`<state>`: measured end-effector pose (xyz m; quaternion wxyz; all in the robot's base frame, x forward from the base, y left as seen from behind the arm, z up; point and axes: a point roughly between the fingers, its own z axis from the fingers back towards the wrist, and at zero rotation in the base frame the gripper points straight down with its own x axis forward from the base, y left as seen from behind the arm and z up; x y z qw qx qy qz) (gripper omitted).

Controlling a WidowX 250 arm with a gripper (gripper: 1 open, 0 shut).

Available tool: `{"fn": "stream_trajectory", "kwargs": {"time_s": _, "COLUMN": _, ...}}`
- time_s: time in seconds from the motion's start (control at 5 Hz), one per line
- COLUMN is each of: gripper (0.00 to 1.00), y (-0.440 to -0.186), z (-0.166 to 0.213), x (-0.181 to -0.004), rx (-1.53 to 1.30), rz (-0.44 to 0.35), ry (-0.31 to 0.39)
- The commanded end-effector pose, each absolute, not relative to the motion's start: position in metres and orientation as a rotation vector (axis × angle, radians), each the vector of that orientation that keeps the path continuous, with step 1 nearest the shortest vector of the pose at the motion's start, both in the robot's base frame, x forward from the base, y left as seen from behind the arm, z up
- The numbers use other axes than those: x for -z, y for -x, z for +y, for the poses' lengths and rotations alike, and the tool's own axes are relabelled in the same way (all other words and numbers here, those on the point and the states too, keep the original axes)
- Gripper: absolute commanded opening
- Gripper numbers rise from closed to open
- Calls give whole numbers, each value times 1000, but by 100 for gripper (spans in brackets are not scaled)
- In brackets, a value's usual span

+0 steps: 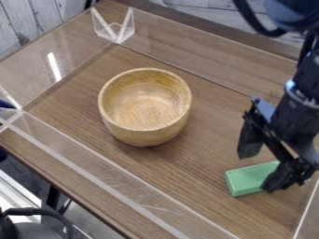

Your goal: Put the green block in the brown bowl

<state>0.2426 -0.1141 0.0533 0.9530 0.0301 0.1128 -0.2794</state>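
Gripper [277, 166] fingers stand spread, released, and hang low over the green block [255, 177], with the black arm [293, 110] coming in from the right side of the picture and angled down toward the table. One fingertip is over the board near the block's far side and the other comes down over the block's right part, hiding some of it; whether either touches the block cannot be told from this view.

Largest of all is the brown wooden table [200, 177], its boards running beneath everything, with a clear plastic-looking strip along its left part.

Next in size comes the arm, dark and jointed, filling much of the right side.

Smaller is the brown bowl [145, 106], a round, thick-walled wooden bowl standing upright on the table, left of the gripper in the picture and well apart from it. Its inside shows bare wood.

Smaller again is the green block, lying flat on the table, below and to the right of the bowl in the picture, outside it and apart from it. Its left end shows plainly, while the rest runs under the gripper.

Black cables [37, 213] curl at the lower left corner.
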Motion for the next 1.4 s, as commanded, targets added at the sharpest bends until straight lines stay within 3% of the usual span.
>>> {"fn": "stream_trajectory", "kwargs": {"time_s": 0.0, "gripper": 0, "y": -252, "z": -108, "x": -48, "rx": 648, "rz": 199, "ry": -19}}
{"fn": "stream_trajectory", "kwargs": {"time_s": 0.2, "gripper": 100, "y": -259, "z": -106, "x": -43, "rx": 625, "rz": 234, "ry": -9}}
{"fn": "stream_trajectory", "kwargs": {"time_s": 0.8, "gripper": 100, "y": -277, "z": -107, "x": -33, "rx": 654, "rz": 224, "ry": 70}}
{"fn": "stream_trajectory", "kwargs": {"time_s": 1.2, "gripper": 100, "y": -288, "z": -116, "x": -23, "rx": 657, "rz": 262, "ry": 98}}
